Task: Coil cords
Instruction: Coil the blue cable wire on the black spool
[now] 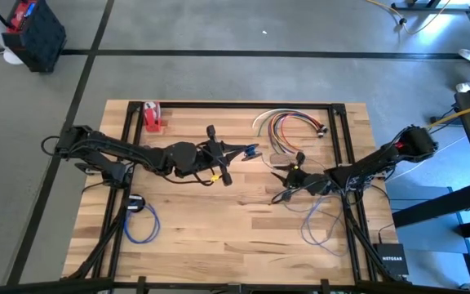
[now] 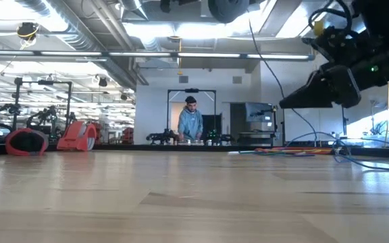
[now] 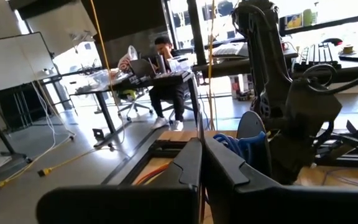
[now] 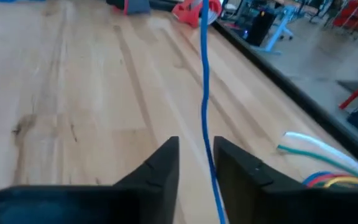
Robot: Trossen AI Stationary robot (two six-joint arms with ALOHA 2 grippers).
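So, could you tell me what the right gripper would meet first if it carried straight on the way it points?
The right gripper has the blue cord running between its fingers; beyond that lies bare table, then probably the red tape roll near the far edge, though depth is unclear.

- A cord (image 1: 141,222) lies coiled on the worktop (image 1: 219,237) near its left edge;
- a bundle of cords (image 1: 288,124) lies at the far right;
- both arms meet between them.
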